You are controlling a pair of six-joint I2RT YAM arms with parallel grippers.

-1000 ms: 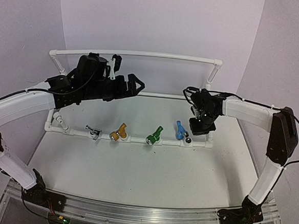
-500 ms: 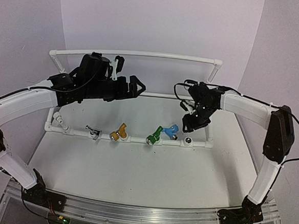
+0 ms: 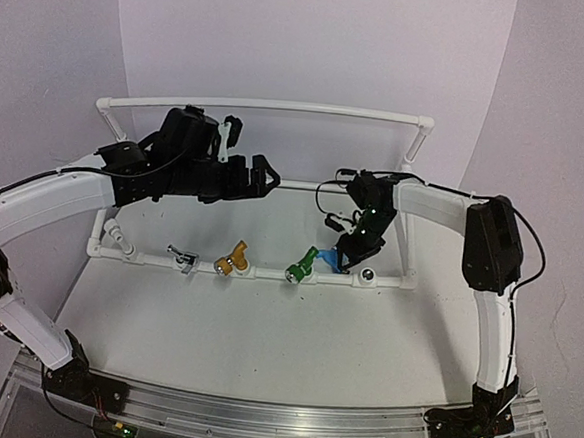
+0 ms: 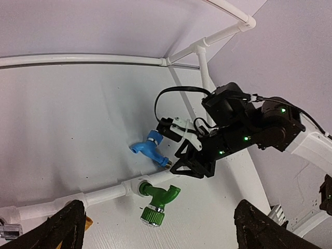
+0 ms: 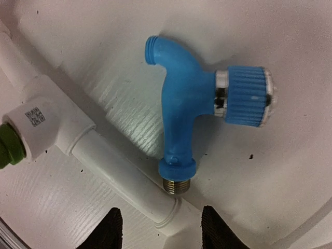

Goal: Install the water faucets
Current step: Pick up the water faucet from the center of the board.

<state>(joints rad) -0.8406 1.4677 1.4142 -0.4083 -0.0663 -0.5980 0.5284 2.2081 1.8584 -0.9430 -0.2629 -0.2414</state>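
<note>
On the front pipe rail (image 3: 149, 260) sit a silver faucet (image 3: 181, 258), a yellow faucet (image 3: 232, 261) and a green faucet (image 3: 302, 265). The blue faucet (image 5: 182, 104) lies loose on the table just behind the rail, its metal thread touching the pipe (image 5: 122, 179). My right gripper (image 5: 163, 231) hovers over that thread, open, holding nothing. It stands right of the green faucet (image 4: 158, 199) and above the blue faucet (image 4: 150, 149). My left gripper (image 3: 263, 172) is open, high above the table's back left.
A white fitting with a round open hole (image 3: 366, 276) sits at the rail's right end, right of my right gripper (image 3: 348, 249). The tall back bar (image 3: 270, 105) of the pipe frame runs behind both arms. A labelled tee (image 5: 41, 124) carries the green faucet.
My right gripper carried the blue faucet left from the rail's right end, opened and let it go. It now lies behind the rail. The left arm barely moved.
</note>
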